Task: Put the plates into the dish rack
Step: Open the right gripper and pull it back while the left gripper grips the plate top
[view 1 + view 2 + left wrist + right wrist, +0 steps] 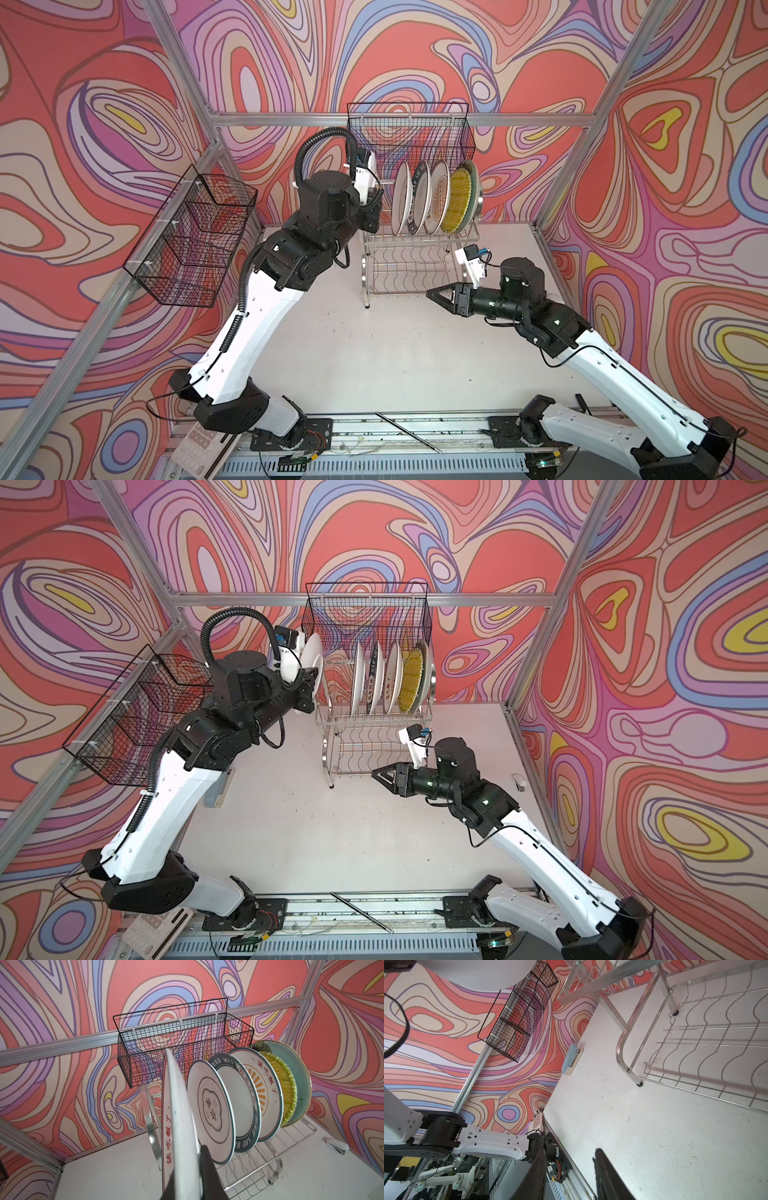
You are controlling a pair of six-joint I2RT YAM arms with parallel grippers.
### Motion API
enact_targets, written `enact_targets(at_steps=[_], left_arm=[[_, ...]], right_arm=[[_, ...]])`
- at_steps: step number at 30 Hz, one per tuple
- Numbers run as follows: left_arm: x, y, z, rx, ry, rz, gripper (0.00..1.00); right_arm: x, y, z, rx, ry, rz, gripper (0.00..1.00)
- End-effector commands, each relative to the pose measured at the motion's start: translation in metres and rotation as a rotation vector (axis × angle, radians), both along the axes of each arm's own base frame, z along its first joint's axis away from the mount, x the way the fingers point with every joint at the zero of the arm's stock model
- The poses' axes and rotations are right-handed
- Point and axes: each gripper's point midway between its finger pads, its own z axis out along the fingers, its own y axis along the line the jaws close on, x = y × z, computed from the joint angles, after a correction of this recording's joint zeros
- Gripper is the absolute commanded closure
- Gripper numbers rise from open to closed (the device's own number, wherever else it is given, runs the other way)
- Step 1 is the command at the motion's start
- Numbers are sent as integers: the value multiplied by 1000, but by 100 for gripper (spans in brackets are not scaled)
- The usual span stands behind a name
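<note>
Closest to the left wrist camera, the left end effector (311,683) is clenched on the rim of a white plate (178,1118) with red characters, held on edge and seen almost rim-on. That plate hangs at the left end of the dish rack (291,1138), between the rack's curved side frame (149,1118) and a black-ringed plate (212,1113), just beside the latter. Whether its lower rim sits in a slot is hidden.

Four more plates stand on edge in the upper tier past the black-ringed one: a dark-rimmed lettered plate (239,1101), an orange sunburst plate (264,1088), a yellow woven-look plate (288,1088) and a pale aqua plate (301,1076) at the right end. The rack stands at the middle of the back edge of the counter (374,353).

The right end effector (571,1159) is released, its fingers apart with nothing between them. It is above the counter, just beside the front right corner of the wavy lower shelf (411,270). A stapler (518,781) lies near the counter's right edge.
</note>
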Motion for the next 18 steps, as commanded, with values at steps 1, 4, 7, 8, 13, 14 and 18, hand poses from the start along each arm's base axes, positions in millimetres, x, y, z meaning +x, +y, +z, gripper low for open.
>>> enact_targets(at_steps=[1,4,7,8,13,14,18], left_arm=[[14,-4,12,-101,-36,13,100],[24,-9,5,-125,-29,8,100],[35,-14,-3,-130,-15,14,100],[38,-14,-5,-135,-12,17,100],[54,-16,-23,-162,6,35,100],[56,-16,-26,-165,7,44,100],[64,-17,-34,-176,19,49,100]], right_arm=[[-8,7,1,9,-51,44,61],[-10,11,-3,13,-44,55,61],[-12,12,-5,24,-37,56,61],[-14,12,-4,31,-38,56,61],[-17,11,-2,41,-37,52,61],[-18,10,-1,41,-38,51,61],[-20,8,2,46,-42,45,61]])
